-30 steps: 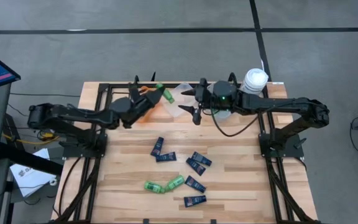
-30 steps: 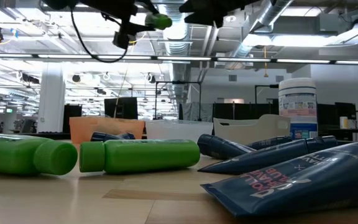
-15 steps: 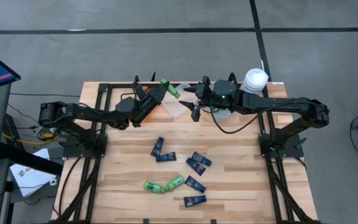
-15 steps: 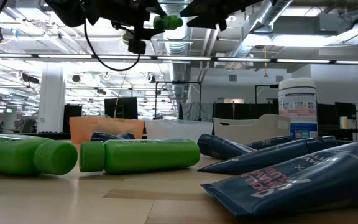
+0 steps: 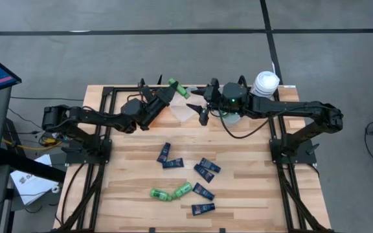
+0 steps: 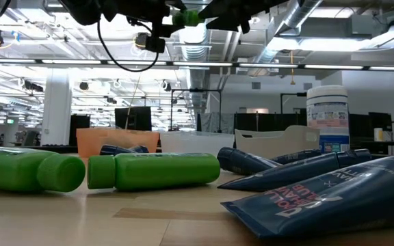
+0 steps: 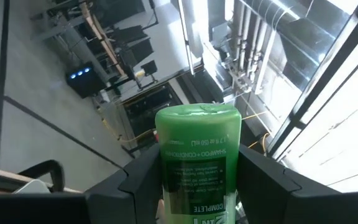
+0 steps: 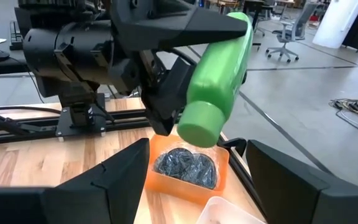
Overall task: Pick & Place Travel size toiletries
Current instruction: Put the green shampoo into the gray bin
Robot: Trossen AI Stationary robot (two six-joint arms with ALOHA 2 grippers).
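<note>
The left gripper [image 5: 171, 90] was raised above the far edge of the tabletop [image 5: 135, 175], its fingers [image 7: 263, 180] clamped on either side of a green mini bottle [image 5: 178, 88], which pointed toward the right arm. The right gripper [image 5: 202, 105] hung just beside it with its fingers [image 8: 114, 180] spread apart and holding nothing, the bottle's cap end sitting between and ahead of them in the right wrist view. Below the bottle lay an orange bin [image 8: 188, 171] holding dark round tins [image 8: 185, 165], with a clear bin [image 5: 185, 111] next to it. A large white jar [image 5: 265, 83] stood at the far right of the tabletop. Nearer the front, dark navy tubes [image 5: 171, 163] and two more green bottles [image 5: 171, 193] lay scattered on the wood.
</note>
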